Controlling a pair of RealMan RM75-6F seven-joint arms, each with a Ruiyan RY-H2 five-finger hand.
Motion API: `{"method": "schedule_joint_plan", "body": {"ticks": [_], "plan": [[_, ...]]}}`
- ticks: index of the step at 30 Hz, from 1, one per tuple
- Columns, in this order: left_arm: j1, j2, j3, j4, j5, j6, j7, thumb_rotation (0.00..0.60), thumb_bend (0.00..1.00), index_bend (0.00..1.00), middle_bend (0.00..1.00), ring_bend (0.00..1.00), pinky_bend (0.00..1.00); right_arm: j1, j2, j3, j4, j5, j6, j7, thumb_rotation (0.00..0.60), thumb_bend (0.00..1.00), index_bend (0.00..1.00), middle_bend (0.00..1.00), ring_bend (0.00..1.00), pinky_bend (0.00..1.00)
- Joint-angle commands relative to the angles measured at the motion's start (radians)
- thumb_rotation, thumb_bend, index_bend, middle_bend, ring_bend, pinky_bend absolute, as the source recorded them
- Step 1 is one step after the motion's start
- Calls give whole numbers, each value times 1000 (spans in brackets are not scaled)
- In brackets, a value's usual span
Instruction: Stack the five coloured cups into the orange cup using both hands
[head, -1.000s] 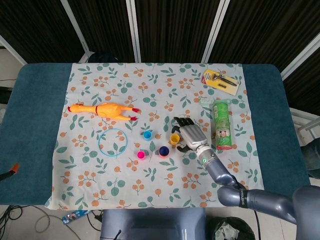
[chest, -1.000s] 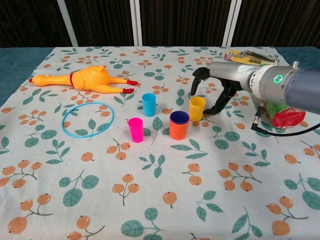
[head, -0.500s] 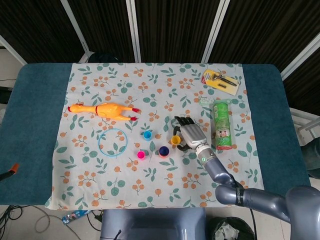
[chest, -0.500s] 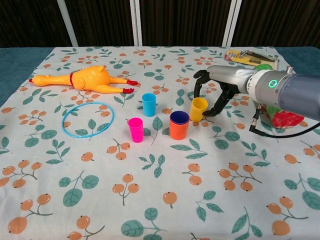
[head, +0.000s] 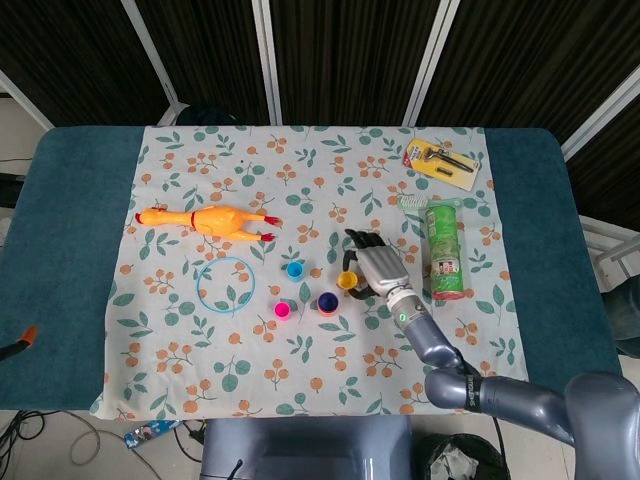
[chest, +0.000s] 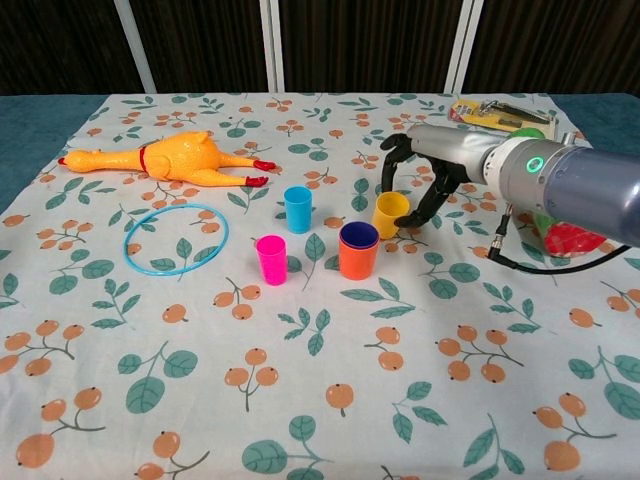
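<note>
blue table (head: 70, 250), floral cloth (head: 220, 370) spread on it

Overhead head view; low, nearer chest view

Green can (chest: 560, 225) mostly hidden behind right arm (chest: 570, 185).

The right hand (chest: 415, 180) is hemmed by the green can (head: 444, 250) on its right and the yellow cup (chest: 357, 250) near its fingers; open cloth (chest: 300, 400) lies toward the bench's front edge.
</note>
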Motion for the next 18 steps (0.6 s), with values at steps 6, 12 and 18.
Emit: {"method": "schedule_joint_plan", "body": {"ticks": [6, 12, 18], "plan": [[0, 0, 0, -1, 0, 1, 1, 600, 167, 85, 32, 0, 0, -14, 115, 31, -181, -28, 35, -3, 600, 336, 546, 0, 0, 87], [-1, -2, 2, -3, 3, 0, 4, 600, 167, 86, 32, 0, 0, -28, 201, 31, -337, -37, 57, -30, 600, 336, 545, 0, 0, 87], [-2, -1, 3, -3, 2, -5, 4, 600, 167, 86, 32, 0, 0, -43, 244, -5, -462, -69, 87, -76, 600, 337, 545, 0, 0, 87]]}}
